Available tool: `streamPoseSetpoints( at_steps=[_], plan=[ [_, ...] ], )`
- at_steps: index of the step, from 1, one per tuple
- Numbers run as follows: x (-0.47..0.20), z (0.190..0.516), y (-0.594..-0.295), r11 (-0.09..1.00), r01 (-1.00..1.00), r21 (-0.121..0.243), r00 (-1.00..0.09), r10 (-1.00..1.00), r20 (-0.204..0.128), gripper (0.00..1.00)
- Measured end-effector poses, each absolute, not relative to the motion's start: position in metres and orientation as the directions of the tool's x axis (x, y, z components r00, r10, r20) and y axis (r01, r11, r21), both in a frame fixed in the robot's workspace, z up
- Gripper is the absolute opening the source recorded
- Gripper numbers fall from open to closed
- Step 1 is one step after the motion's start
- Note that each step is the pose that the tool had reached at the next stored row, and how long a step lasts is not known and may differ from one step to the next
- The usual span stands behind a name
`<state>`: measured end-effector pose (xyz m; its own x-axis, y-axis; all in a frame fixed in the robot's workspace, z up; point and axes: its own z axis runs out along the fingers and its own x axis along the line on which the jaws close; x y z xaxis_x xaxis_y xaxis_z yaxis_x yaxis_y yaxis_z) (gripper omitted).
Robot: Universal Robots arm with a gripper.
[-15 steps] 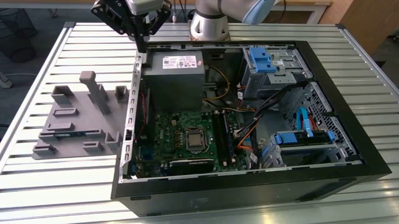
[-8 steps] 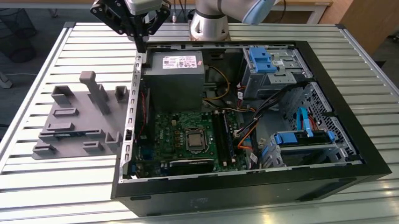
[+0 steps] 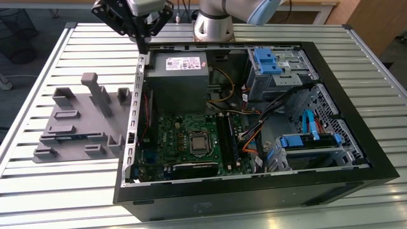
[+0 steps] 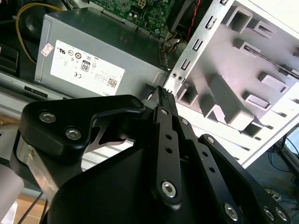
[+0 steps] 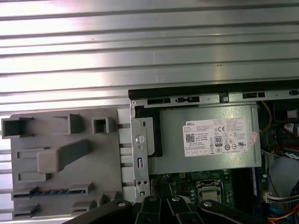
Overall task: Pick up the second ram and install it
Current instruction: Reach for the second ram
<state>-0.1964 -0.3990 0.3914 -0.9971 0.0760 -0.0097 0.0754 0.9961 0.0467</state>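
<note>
The second ram is a thin blue-green strip seated edge-up in a slot of the grey holder tray, on the exterior view's left; in the first wrist view the ram shows near the tray's edge. My gripper hangs above the far left corner of the open computer case, beside the grey power supply, well away from the ram. In the second wrist view the gripper has its black fingers pressed together with nothing between them.
The case lies open on a slatted metal table. Inside it are a green motherboard with black slot rails, loose cables and blue drive brackets. Upright blocks rise from the tray.
</note>
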Motion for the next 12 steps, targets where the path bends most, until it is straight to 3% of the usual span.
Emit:
streamPoseSetpoints(
  at_steps=[12],
  plan=[
    [-0.2025,0.3906,-0.3990,0.999,-0.018,0.048,-1.000,-0.018,-0.006,0.11]
  ],
)
